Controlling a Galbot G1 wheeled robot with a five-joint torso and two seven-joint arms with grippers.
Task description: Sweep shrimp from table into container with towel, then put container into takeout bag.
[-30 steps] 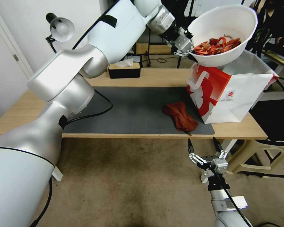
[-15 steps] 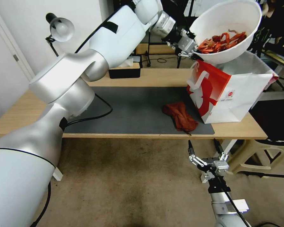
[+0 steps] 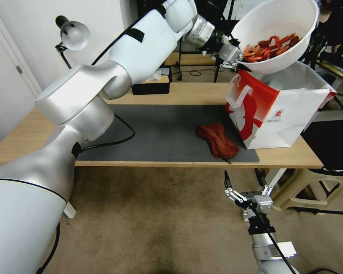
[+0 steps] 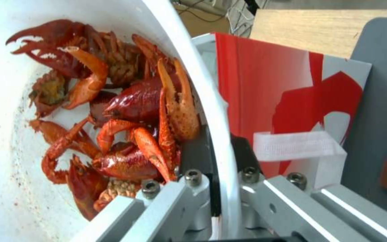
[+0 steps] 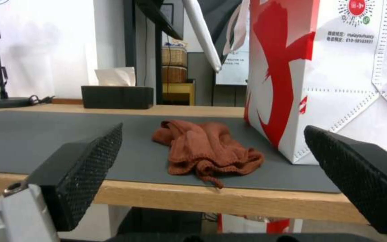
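sweeping looks done, so this is the bagging step. going left to right across the table [image 3: 171,95]: the towel [image 3: 217,140] lies crumpled on the dark mat [image 3: 156,133], and the takeout bag [image 3: 270,114] stands just beside it, mouth open. above the bag the left gripper [image 3: 237,62] is clamped on the rim of the container [image 3: 278,23], held tilted with the shrimp [image 3: 272,45] piled toward the low side. next move, i'd guess: level it and lower it straight into the bag. the right gripper [image 3: 243,179] is held in front of the table edge, fingers apart. the left wrist view shows the pinch on the rim up close; the right wrist view shows the towel at table level.
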